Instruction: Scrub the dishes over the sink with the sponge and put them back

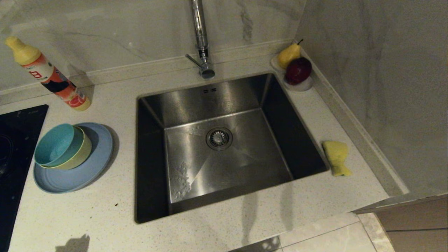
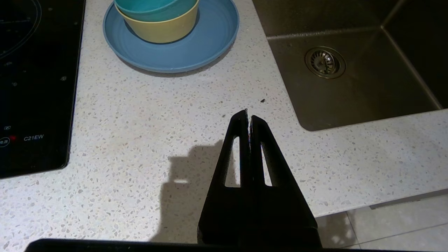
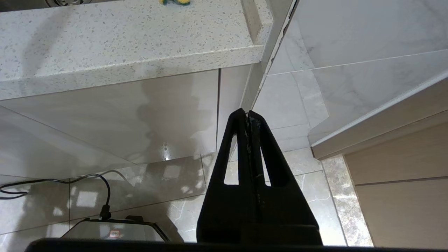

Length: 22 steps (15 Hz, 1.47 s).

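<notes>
While head view shows sponge (image 1: 336,157) beside sink (image 1: 217,140), wrist views alone show left claw (image 2: 248,115), right claw (image 3: 246,113) pressed together.

Left gripper (image 2: 248,115) and right gripper (image 3: 246,113) both hang empty, jaws pressed fully together.

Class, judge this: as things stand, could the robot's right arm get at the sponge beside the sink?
Probably yes. The sponge lies alone on the counter right of the sink, nothing on or against it. The right gripper, shut, hangs out past the counter's edge and must first open.
</notes>
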Tool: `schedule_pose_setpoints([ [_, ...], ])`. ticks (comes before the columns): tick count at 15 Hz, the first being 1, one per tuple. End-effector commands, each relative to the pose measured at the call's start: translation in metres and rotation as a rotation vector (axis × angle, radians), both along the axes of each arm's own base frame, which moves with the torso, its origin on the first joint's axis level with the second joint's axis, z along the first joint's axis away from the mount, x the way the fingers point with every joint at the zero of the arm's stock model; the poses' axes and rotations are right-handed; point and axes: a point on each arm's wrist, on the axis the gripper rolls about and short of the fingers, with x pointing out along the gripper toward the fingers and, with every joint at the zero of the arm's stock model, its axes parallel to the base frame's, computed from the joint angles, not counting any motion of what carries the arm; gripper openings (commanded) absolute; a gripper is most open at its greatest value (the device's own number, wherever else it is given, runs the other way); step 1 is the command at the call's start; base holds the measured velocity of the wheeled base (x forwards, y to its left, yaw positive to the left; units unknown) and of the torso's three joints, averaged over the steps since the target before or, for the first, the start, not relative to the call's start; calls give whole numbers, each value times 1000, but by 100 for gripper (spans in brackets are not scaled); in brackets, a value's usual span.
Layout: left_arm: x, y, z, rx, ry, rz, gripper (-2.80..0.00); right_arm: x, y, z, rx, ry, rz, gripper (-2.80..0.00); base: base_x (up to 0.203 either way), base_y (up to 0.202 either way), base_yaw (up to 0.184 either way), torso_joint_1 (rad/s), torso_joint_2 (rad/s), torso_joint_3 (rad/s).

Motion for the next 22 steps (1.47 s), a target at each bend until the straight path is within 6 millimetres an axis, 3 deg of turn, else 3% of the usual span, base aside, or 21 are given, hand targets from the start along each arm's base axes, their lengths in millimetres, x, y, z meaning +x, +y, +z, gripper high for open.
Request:
schedule_pose_setpoints([
  [1,3,0,-11,0,41,1,-280,0,0,0,1,-2,0,-280,0,0,0,0,0,0],
  [22,3,0,-11,0,41,1,-280,0,0,0,4,-4,0,-280,0,0,0,0,0,0],
])
